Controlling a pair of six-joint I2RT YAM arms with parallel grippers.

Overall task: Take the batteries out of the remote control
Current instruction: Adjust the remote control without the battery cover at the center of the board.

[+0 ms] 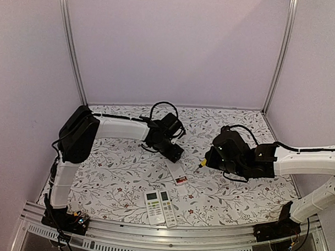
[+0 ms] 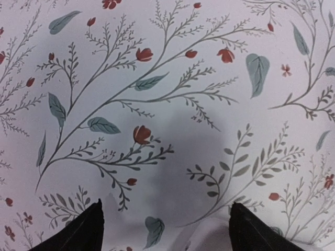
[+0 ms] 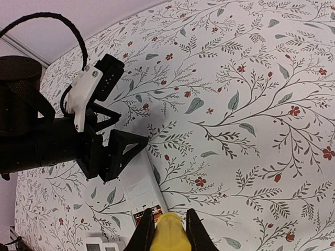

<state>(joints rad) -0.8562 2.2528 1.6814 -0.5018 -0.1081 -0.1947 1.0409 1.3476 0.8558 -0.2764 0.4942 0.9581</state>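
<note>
Right claw [image 3: 168, 225] is clamped on the yellow screwdriver [image 3: 167, 238]. Left claw [image 2: 166, 219] is apart above the remote control [image 1: 175, 170]; batteries [image 1: 181, 181], apparently seated, occupy its 5 o'clock end.

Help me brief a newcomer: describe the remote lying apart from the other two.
Look at the middle of the floral table. A white remote lies there alone, slanted, plain back up. Unlike the two screen-up remotes paired at the near edge, it shows red at its near end.

The tablecloth [image 2: 172, 104] looks matt (printed fabric, smooth); the remote control [image 3: 139, 191] looks like plastic.
</note>
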